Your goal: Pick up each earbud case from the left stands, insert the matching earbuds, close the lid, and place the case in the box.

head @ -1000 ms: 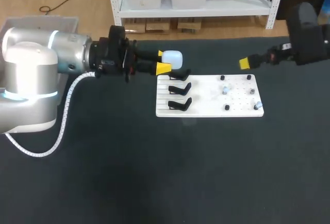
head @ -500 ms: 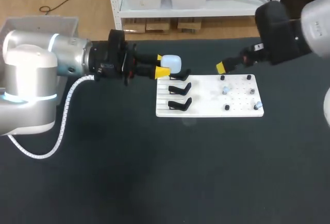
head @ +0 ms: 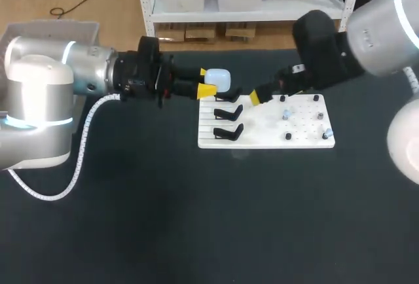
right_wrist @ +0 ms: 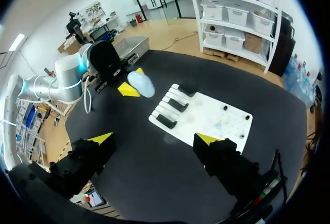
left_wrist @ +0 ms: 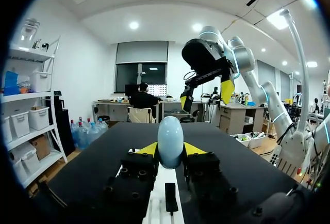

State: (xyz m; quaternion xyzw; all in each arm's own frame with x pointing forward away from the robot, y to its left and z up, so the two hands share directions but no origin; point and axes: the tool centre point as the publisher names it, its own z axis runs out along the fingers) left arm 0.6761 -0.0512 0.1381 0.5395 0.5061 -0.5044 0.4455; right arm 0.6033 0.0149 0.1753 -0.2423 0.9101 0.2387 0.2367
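Case [head: 218, 78] is clenched between the yellow tips of the left gripper [head: 206, 80]. It is held just above the far stand and looks clear of it. From the left wrist it stands upright between the fingers, and its lid looks down, though I cannot be sure.

Nearest lies the white board [head: 262, 141]. Three black stands [head: 227, 131] sit at its left end, and the two nearer ones are bare. On the board's right half are black pegs [head: 288, 137] with a few small pale bits among them. These are probably the earbuds [head: 286, 114], but they are too small to confirm.

Farther back, the right gripper [right_wrist: 153, 140] hangs over the board's far left part, fingers spread wide with nothing between them. It is near the case but not touching it. Beyond the left arm is the grey box [right_wrist: 128, 42].

A second ago the right gripper was out past the board's right end. It has since swept across toward the case, while the left arm has barely shifted. I read this as the right arm arriving to open the lid or help steady the case. The earbuds seem untouched, so insertion has not begun and the task is still early.
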